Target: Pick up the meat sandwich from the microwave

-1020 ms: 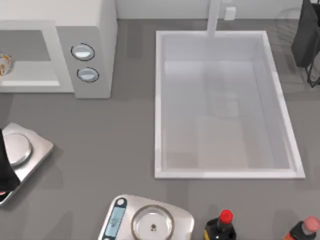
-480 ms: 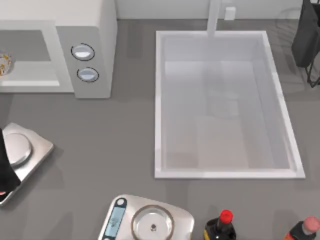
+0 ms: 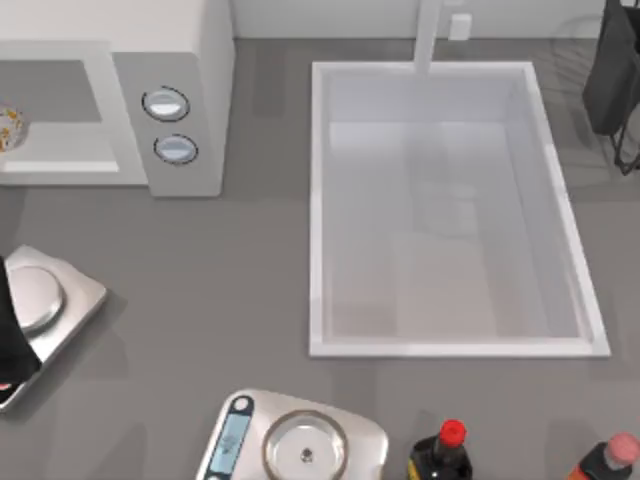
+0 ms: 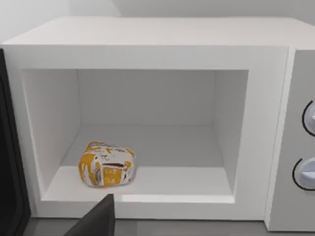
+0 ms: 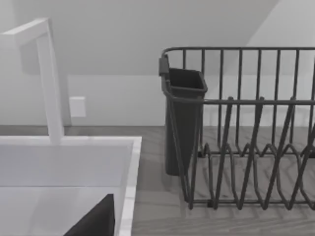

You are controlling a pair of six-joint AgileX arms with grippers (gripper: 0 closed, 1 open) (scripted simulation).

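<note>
Your microwave (image 3: pixel 170 110) stands at the table's far left with its cavity open, and the meat sandwich (image 4: pixel 107 164) lies on the cavity floor near the front lip, toward the side away from the dials (image 3: pixel 166 104); nothing sits between it and the opening. Two steel scales (image 3: pixel 45 300) lie on the near left of the table, with the sink (image 3: pixel 445 70) to their right and two bottles (image 3: pixel 445 455) at the near edge. Your left arm (image 3: pixel 12 340) hangs dark over the left scale, facing the cavity; you cannot tell how its fingers stand. Your right arm (image 3: pixel 612 70) is parked far right by the dish rack (image 5: pixel 246 128)
</note>
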